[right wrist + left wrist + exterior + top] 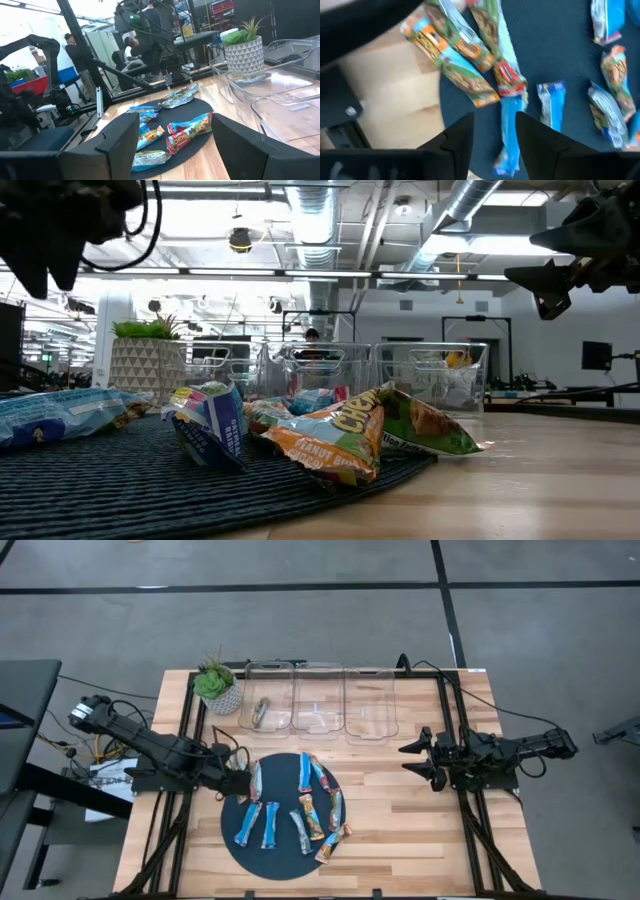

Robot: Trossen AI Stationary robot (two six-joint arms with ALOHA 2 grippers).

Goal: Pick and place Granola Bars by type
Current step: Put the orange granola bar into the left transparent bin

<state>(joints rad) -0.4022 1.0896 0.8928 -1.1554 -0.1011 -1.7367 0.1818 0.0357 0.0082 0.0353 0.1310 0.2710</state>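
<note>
Crumpled wrappers fill the foreground of the low view, where an orange and green granola bar (335, 442) lies at the edge of the dark round mat (262, 850). Seen from above, the granola bars (305, 808) are scattered over that mat near the front of the wooden table (420, 830), some blue and silver, some orange and green, a few overlapping. One blue bar (510, 125) lies on the mat below the left gripper (240, 784), which hangs well above the mat's left edge with its fingers spread apart, clamped on nothing. Behind the mat stand three clear bins in a row: the left bin (268, 700) holds a single bar (260, 712), while the middle bin (318, 700) and right bin (371, 702) show only bare plastic. A small potted plant (217, 686) sits just left of the bins. The right gripper (420, 758) waits off to the right side of the table, well apart from the mat, its fingers wide apart and holding nothing. People stand in the room beyond the table in the right wrist view.
</note>
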